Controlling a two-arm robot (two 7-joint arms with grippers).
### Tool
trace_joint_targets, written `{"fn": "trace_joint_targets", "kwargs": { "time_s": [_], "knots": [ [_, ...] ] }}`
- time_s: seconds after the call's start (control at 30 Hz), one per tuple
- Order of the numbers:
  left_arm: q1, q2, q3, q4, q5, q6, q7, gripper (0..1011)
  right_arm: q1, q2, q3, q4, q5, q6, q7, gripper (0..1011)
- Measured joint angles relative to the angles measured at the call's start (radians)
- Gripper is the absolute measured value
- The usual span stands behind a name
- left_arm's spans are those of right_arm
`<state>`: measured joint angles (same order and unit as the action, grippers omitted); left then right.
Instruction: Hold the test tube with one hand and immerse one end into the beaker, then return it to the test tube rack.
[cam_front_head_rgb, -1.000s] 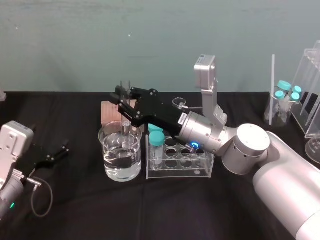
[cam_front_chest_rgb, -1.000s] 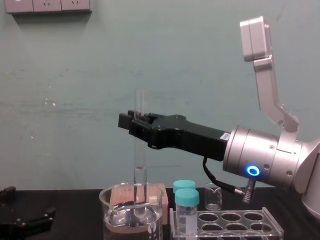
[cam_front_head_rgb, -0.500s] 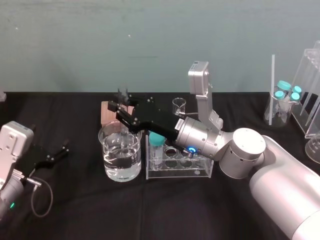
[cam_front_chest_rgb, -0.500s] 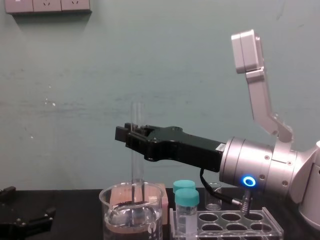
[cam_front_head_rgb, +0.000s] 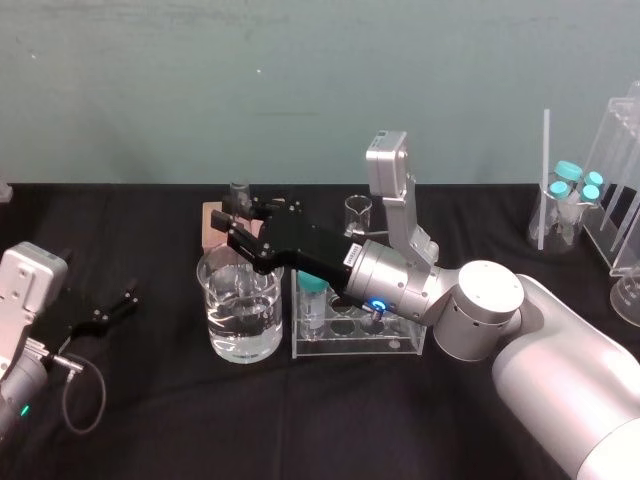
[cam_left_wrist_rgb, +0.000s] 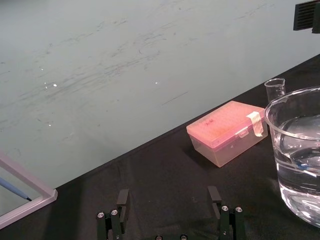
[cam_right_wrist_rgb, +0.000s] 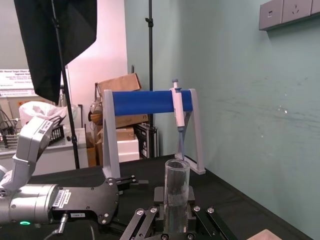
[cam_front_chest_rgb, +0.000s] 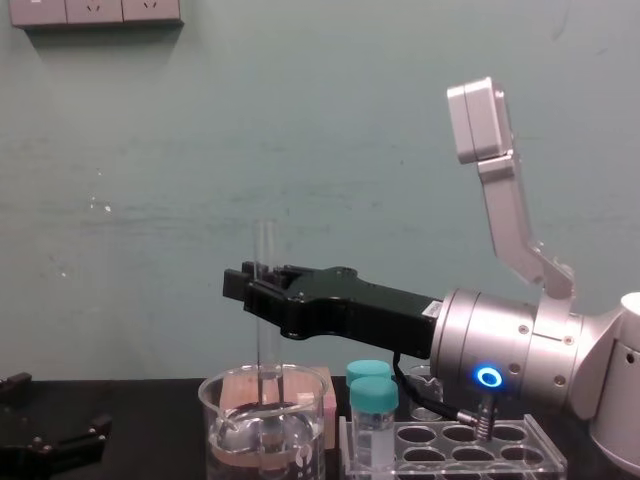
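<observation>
The tube (cam_front_chest_rgb: 263, 245) stands upright over the beaker (cam_front_chest_rgb: 216, 425), clamped in its upper third by the right gripper (cam_front_chest_rgb: 250, 290). The black fingers close on the glass from both sides, the open top rises above them, and the rest hangs below. The lower end reaches down inside the beaker and seems to sit under the water's surface, though the glass and reflections make the exact depth hard to judge. In the right wrist view the tube (cam_right_wrist_rgb: 176, 195) rises straight up between the finger bases.

Nearest the robot, at its left, the left gripper (cam_left_wrist_rgb: 170, 197) rests low over the black table (cam_front_head_rgb: 300, 420), fingers spread wide and holding nothing. Farther in, the rack (cam_front_chest_rgb: 450, 445) stands just right of the beaker, with two teal-capped vials (cam_front_chest_rgb: 374, 420) at its left end. The right arm reaches across above it. A white label sits on the gripper's body – its print is too small to read.

Behind the beaker lies a pink box (cam_left_wrist_rgb: 227, 131) with a strip of tape on its lid – the handwriting there is illegible. Beyond it stands a small beaker (cam_left_wrist_rgb: 275, 90).
</observation>
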<state>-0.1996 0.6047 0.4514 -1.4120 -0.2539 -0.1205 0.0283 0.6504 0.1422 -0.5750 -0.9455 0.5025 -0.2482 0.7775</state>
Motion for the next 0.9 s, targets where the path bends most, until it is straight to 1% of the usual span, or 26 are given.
{"fn": "trace_joint_targets", "kwargs": {
  "time_s": [0.33, 0.9],
  "knots": [
    [0.000, 0.000, 0.000, 0.000, 0.000, 0.000, 0.000, 1000, 0.004, -0.009, 0.002, 0.016, -0.020, -0.017, -0.010, 231],
    [0.000, 0.000, 0.000, 0.000, 0.000, 0.000, 0.000, 1000, 0.008, -0.013, 0.010, 0.026, -0.024, -0.016, -0.001, 231]
  ]
}}
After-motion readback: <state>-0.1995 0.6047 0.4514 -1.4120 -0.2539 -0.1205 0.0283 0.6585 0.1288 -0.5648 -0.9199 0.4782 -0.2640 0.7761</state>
